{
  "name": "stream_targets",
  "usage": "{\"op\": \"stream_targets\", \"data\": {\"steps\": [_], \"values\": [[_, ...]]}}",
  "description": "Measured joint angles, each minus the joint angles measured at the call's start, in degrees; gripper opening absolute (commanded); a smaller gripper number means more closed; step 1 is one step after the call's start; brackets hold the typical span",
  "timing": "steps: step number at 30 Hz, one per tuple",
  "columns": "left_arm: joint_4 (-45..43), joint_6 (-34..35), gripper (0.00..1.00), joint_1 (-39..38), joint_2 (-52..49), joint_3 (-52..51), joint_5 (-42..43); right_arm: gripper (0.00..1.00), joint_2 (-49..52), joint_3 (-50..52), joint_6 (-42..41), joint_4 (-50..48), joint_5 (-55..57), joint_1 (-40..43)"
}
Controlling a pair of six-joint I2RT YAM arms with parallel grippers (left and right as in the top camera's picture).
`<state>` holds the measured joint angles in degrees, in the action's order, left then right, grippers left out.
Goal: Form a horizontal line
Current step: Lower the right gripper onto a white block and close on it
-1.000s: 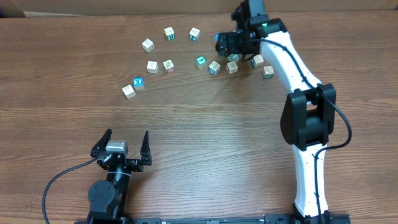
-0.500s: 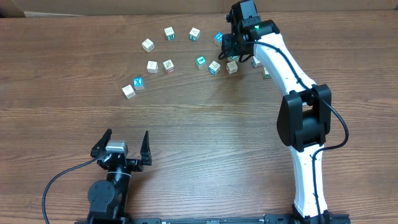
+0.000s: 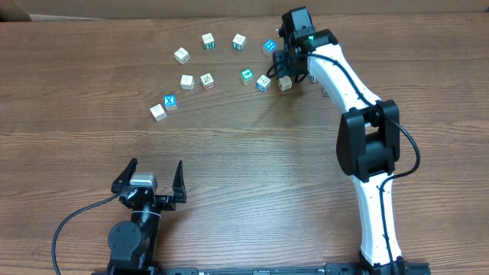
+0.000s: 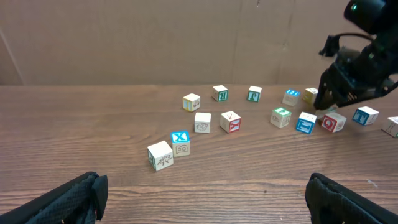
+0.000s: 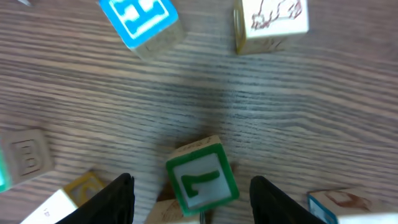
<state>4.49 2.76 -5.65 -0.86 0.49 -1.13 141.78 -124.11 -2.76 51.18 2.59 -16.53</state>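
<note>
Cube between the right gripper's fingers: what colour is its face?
The cube shows pale with a green border and character; clearest in right wrist view.

brown wood-grain table point(image 3: 252, 153), evenly lit; plain tan cardboard wall point(image 4: 124, 37) behind it.

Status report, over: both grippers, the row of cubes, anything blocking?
Left gripper open, parked away from the cubes. Right gripper open, straddling a green-framed cube by the row. Row of cubes uneven, gaps showing. Loose cubes lie left, apart from it.

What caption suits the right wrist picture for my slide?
Right gripper straddles a green-framed cube without touching it; a blue cube and a pale cube lie beyond on the table.
</note>
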Motion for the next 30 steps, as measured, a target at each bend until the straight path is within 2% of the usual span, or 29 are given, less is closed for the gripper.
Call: {"op": "stream_targets", "data": {"steps": [13, 16, 21, 23, 24, 25, 27, 28, 30], "values": [[0.0, 0.0, 0.99, 0.0, 0.0, 0.0, 0.0, 0.56, 0.6, 0.0, 0.0, -0.9, 0.8, 0.0], [0.0, 0.0, 1.00, 0.0, 0.0, 0.0, 0.0, 0.48, 1.4, 0.0, 0.2, -1.7, 0.8, 0.0], [0.0, 0.0, 0.99, 0.0, 0.0, 0.0, 0.0, 0.42, 2.7, 0.0, 0.1, -2.5, 0.9, 0.0], [0.0, 0.0, 1.00, 0.0, 0.0, 0.0, 0.0, 0.43, 2.8, 0.0, 0.0, -2.6, 0.8, 0.0], [0.0, 0.0, 1.00, 0.0, 0.0, 0.0, 0.0, 0.53, 2.8, 0.0, 0.0, -2.8, 0.9, 0.0], [0.0, 0.0, 1.00, 0.0, 0.0, 0.0, 0.0, 0.56, 2.8, 0.0, -0.2, -3.1, 0.9, 0.0], [0.0, 0.0, 0.99, 0.0, 0.0, 0.0, 0.0, 0.56, 2.8, 0.0, 0.1, -3.7, 1.2, 0.1], [0.0, 0.0, 1.00, 0.0, 0.0, 0.0, 0.0, 0.55, 2.8, 0.0, 0.2, -3.8, 1.3, 0.2], [0.0, 0.0, 0.99, 0.0, 0.0, 0.0, 0.0, 0.45, 2.8, 0.0, 0.3, -4.2, 1.3, 0.4]]}}
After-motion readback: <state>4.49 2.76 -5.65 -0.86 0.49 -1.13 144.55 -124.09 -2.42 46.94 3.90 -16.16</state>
